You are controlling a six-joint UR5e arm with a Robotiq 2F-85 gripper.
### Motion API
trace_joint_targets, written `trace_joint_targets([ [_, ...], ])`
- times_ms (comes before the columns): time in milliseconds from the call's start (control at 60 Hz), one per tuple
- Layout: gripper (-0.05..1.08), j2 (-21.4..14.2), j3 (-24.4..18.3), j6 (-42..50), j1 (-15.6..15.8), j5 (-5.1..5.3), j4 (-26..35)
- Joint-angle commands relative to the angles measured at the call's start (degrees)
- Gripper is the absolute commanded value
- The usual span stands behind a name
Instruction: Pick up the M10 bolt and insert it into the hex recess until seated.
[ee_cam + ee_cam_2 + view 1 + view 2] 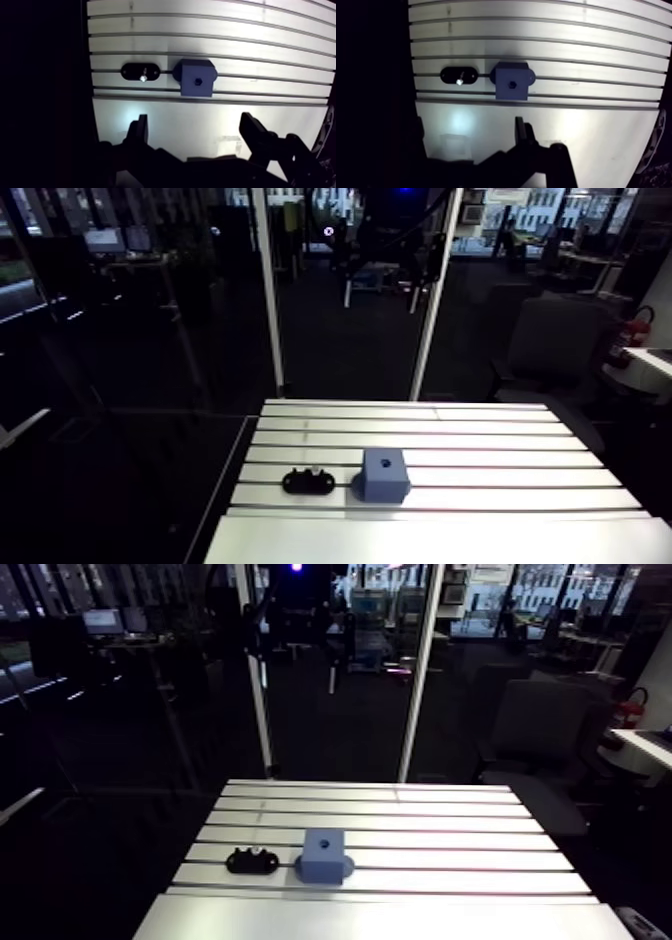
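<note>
Currently the gripper [197,131] is empty, fingers spread wide, hanging over the bare near part of the table [210,117]. Ahead of it the M10 bolt [143,77] stands in a black oval holder [131,71], seen end-on as a bright spot, so its long axis is judged upright. It lines up with one finger, not the gap. The blue block [196,92] is just beside the holder, dead ahead of the gap, hex recess [198,80] facing up. The pick needs a sideways shift, then descent. No writing legible

Of the bolt [143,77] I see only a bright tip above the black holder [130,72], shank hidden; the recess [198,80] in the blue block [196,91] is too small to read.
</note>
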Motion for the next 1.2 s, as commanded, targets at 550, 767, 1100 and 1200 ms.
trace_joint_targets([
  [550, 0.01, -0.09, 1.03, 0.44, 0.19, 0.01, -0.29],
  [767, 0.01, -0.09, 1.52, 1.99, 0.19, -0.16, -1.8],
  [1100, 0.01, 0.07, 4.23, 3.42, 1.55, -0.34, -5.41],
  [1200, 0.01, 0.09, 5.63, 3.5, 2.12, -0.25, -7.1],
])
